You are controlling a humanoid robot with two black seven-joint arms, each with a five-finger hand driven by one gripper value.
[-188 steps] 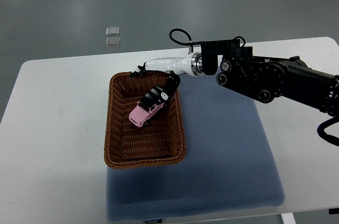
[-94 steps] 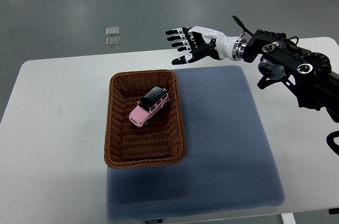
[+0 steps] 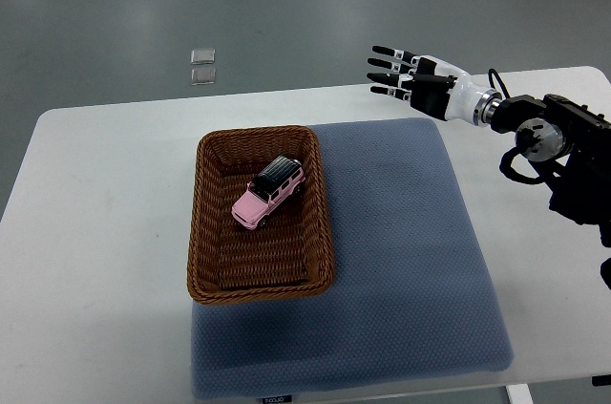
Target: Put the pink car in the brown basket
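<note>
The pink car (image 3: 268,194), with a black roof, lies inside the brown wicker basket (image 3: 207,232) at the left of the blue mat, slanted toward the basket's far right corner. My right hand (image 3: 406,74) hovers over the far edge of the table, well to the right of the basket, its fingers spread and holding nothing. Its black arm enters from the right edge. The left arm does not show.
A blue padded mat (image 3: 401,261) covers the middle and right of the white table (image 3: 95,261). Two small clear squares (image 3: 202,65) lie on the grey floor beyond the table's far edge.
My right hand let go of the car in the basket, then rose and drew back to the right, past the table's far edge. The car stays in the basket.
</note>
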